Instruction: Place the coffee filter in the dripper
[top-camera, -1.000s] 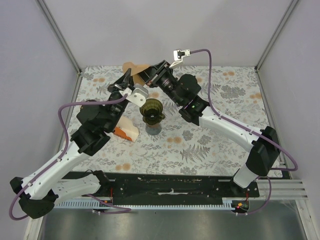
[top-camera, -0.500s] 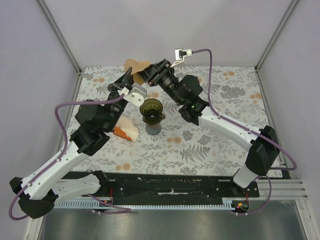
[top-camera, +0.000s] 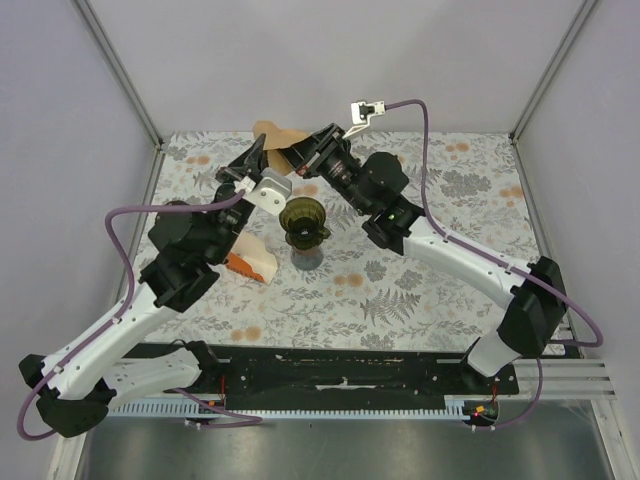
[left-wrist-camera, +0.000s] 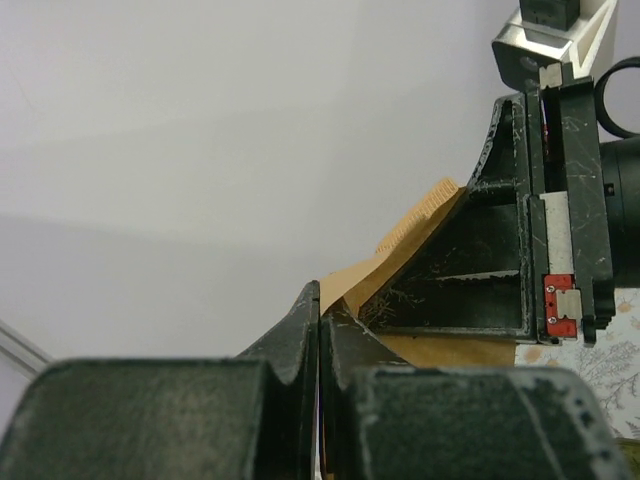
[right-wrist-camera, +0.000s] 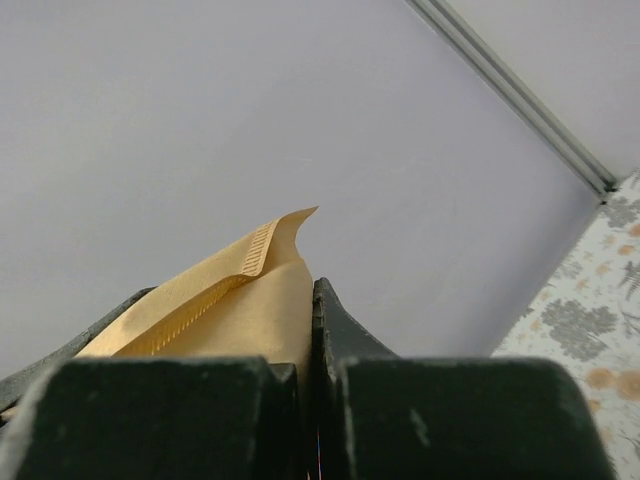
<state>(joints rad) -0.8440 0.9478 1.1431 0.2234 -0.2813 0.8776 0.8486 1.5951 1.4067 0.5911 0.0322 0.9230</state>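
Note:
The tan paper coffee filter (top-camera: 270, 132) hangs in the air over the back of the table, pinched from two sides. My left gripper (top-camera: 257, 152) is shut on its left edge, and in the left wrist view the filter (left-wrist-camera: 418, 218) rises just past the closed left gripper (left-wrist-camera: 320, 298). My right gripper (top-camera: 296, 153) is shut on the other edge; in the right wrist view the filter (right-wrist-camera: 225, 290) fans up and left from the closed right gripper (right-wrist-camera: 312, 290). The dark green dripper (top-camera: 304, 220) stands upright on the table below and nearer, apart from both grippers.
An orange and white wedge carton (top-camera: 252, 265) lies on the floral table (top-camera: 420, 290) left of the dripper, beside the left arm. Grey walls with metal rails (top-camera: 118, 70) close in the back and sides. The right arm's purple cable (top-camera: 420, 150) loops overhead.
My right gripper opened briefly and has shut again on the filter, a little further right. The left gripper stayed shut on the filter, which stayed up and shifted slightly.

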